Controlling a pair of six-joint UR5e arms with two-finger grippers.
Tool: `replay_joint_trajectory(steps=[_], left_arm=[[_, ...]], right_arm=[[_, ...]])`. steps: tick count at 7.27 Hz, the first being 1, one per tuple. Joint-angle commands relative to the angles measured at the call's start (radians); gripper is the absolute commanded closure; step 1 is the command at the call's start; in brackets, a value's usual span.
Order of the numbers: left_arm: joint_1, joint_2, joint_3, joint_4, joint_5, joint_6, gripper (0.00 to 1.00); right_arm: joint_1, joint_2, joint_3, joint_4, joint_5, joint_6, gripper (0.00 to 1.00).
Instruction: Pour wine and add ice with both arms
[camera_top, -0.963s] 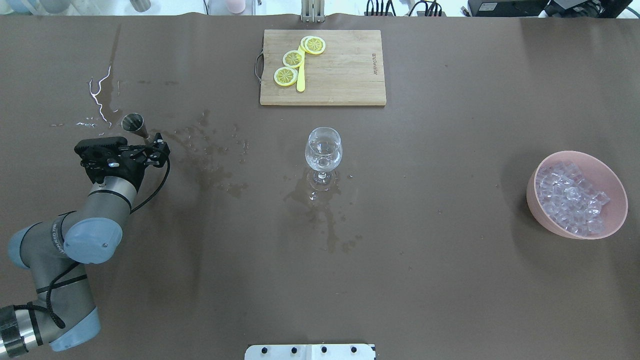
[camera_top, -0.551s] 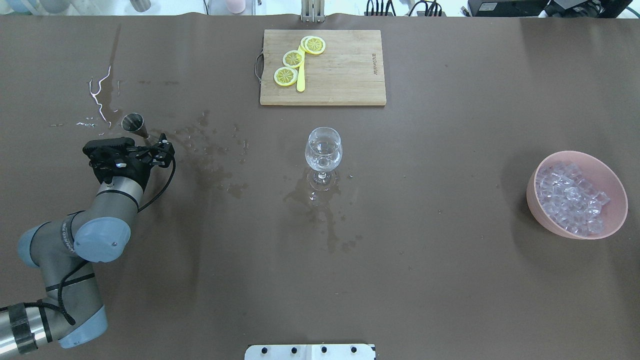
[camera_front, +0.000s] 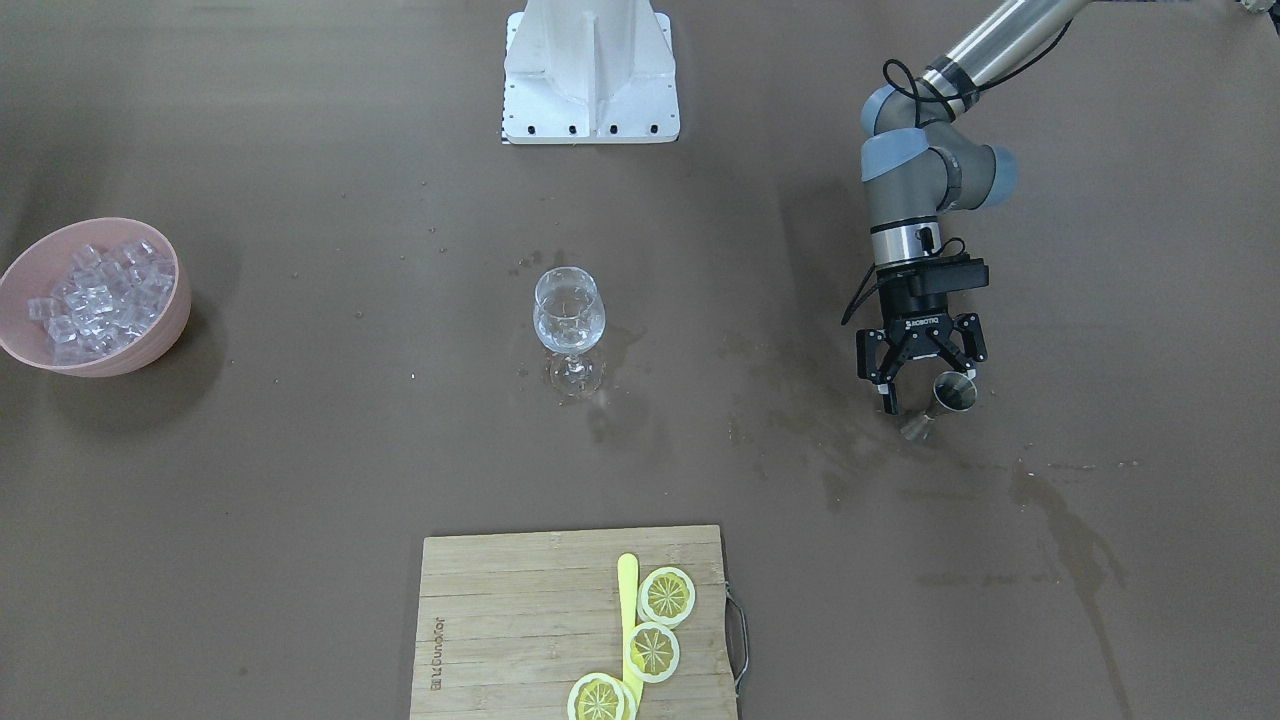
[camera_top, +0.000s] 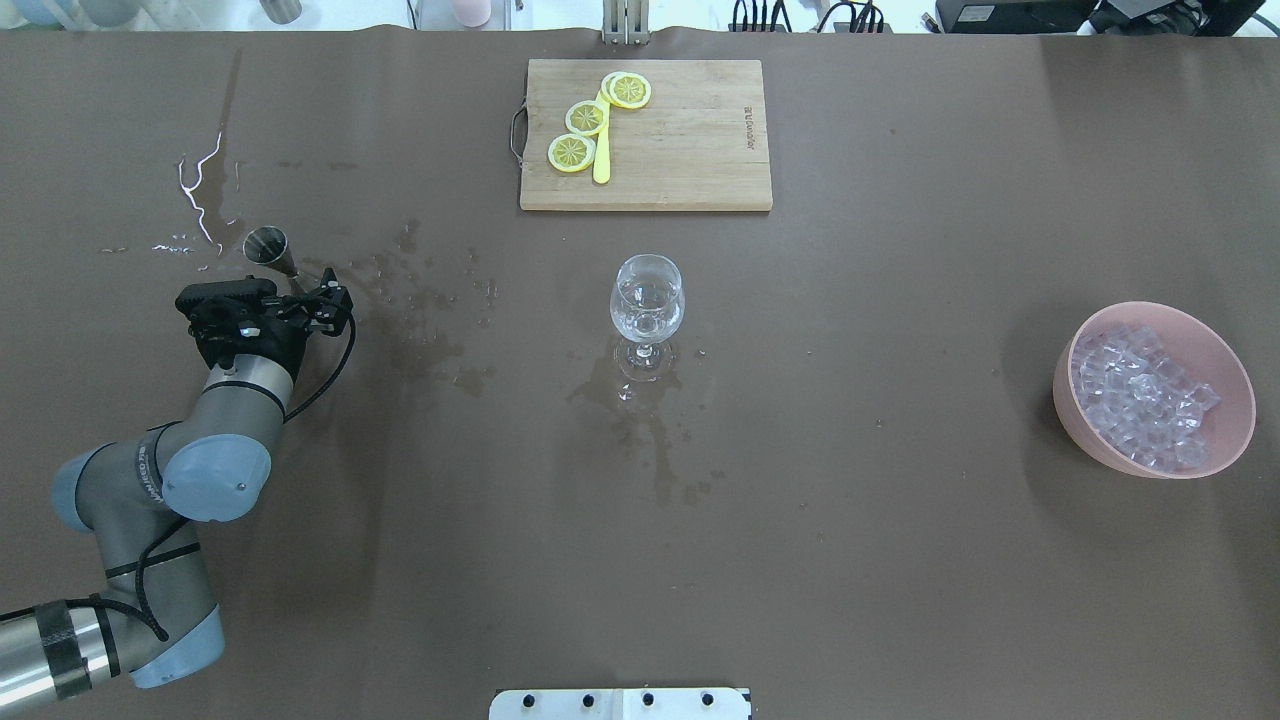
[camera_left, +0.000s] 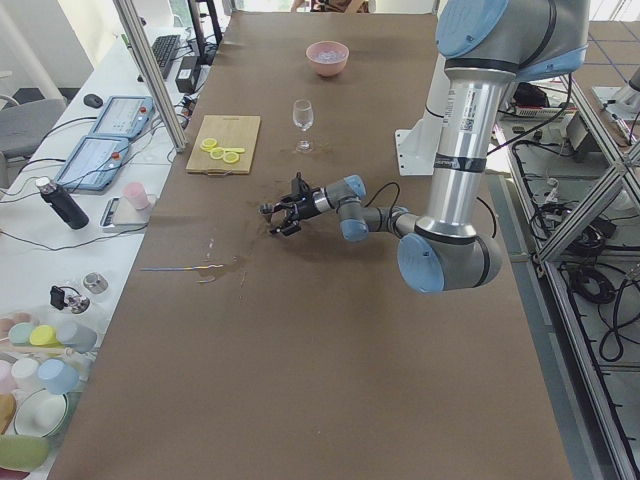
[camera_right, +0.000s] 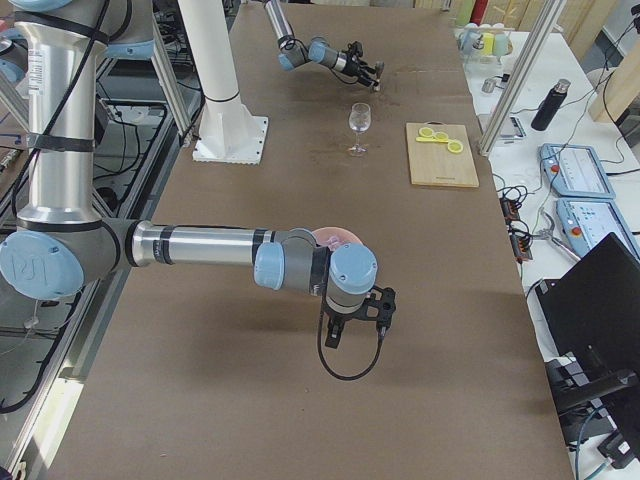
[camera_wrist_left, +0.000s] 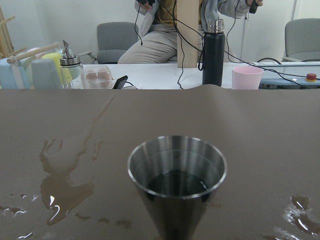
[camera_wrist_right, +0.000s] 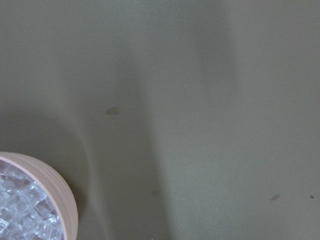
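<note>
Seemingly our left gripper (camera_front: 925, 388) has eased off the cup (camera_front: 955, 392), jaws wide, empty: pouring done, ice (camera_top: 1140, 395) next; the right gripper (camera_right: 357, 335) hovers by the ice bowl, open and empty.

Overhead view: clear stemmed wine glass (camera_top: 647, 300) at centre. Wooden cutting board (camera_top: 690, 150) at 12 o'clock, yellow lemon slices (camera_top: 586, 117) on its left half. Pink plastic bowl (camera_top: 1238, 415) at 3, clear ice cubes (camera_top: 1135, 395) inside. Small steel jigger (camera_top: 266, 244) at 9.

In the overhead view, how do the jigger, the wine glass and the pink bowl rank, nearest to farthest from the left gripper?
From the left gripper:
1. jigger, just ahead of it.
2. wine glass, table centre.
3. pink bowl, far right.
</note>
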Motion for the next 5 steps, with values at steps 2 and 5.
replay_joint_trajectory(steps=[2, 5], left_arm=[[0.000, -0.001, 0.007, -0.010, 0.008, 0.003, 0.04], [0.002, -0.001, 0.007, -0.009, 0.006, 0.004, 0.31]], right_arm=[[0.000, 0.000, 0.000, 0.000, -0.002, 0.000, 0.00], [0.000, 0.002, -0.005, 0.000, -0.002, 0.000, 0.00]])
